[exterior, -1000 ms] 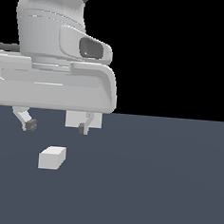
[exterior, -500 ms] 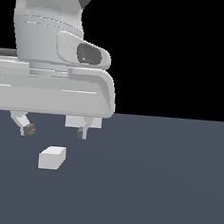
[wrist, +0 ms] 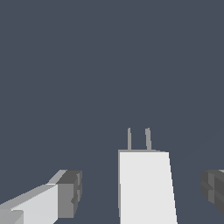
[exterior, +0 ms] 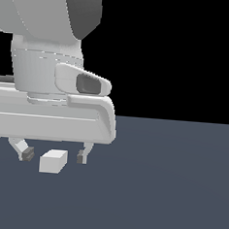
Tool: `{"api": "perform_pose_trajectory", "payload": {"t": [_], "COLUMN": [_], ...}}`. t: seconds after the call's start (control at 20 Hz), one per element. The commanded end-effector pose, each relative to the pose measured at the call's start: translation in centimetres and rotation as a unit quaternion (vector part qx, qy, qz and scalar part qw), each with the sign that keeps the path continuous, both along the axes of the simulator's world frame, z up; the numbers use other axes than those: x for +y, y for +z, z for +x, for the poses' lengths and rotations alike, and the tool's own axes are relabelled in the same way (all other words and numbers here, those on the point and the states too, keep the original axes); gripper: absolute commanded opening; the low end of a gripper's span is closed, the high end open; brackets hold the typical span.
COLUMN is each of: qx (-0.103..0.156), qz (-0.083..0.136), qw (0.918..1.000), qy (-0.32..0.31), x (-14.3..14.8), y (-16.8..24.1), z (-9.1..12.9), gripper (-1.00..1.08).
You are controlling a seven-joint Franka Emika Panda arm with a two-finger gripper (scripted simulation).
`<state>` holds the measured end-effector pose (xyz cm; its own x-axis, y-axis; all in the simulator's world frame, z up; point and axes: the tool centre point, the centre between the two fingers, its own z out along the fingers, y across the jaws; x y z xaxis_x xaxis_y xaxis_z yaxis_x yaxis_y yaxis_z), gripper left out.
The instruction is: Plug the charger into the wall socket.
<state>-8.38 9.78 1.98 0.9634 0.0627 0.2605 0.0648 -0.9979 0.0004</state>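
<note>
The charger [exterior: 53, 161] is a small off-white block lying on the dark grey floor. In the wrist view the charger [wrist: 144, 188] shows two thin prongs [wrist: 138, 139] pointing away from the camera. My gripper [exterior: 54, 156] is open and low over it, with one fingertip [exterior: 26, 154] on each side, about level with the block's top. In the wrist view the gripper [wrist: 142, 192] straddles the block; the pads [wrist: 70, 194] stand apart from it. The wall socket is hidden, not seen in either view.
The large white gripper hand [exterior: 48, 116] and arm fill the upper part of the exterior view's left. Flat dark grey floor [exterior: 169, 189] stretches to the exterior view's right, with black background above it.
My gripper has come down, from above the charger to fingertips beside it. The off-white panel seen earlier behind the fingers is now covered by the hand. The charger has not moved.
</note>
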Motion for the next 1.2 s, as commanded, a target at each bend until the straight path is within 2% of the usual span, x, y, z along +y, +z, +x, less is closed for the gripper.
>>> {"api": "perform_pose_trajectory", "payload": {"t": [0.0,0.15,0.2,0.8,1.15], "qx": [-0.001,-0.001,-0.001,-0.001,-0.001], "qz": [0.000,0.000,0.000,0.000,-0.001], "qw": [1.0000,1.0000,1.0000,1.0000,0.9999], "qy": [0.000,0.000,0.000,0.001,0.015], "x": [0.0,0.0,0.0,0.0,-0.7], "y": [-0.6,-0.8,-0.8,-0.7,0.5], "z": [0.0,0.1,0.1,0.1,0.8], "gripper": [1.00,1.00,-1.00,-1.00,-1.00]}}
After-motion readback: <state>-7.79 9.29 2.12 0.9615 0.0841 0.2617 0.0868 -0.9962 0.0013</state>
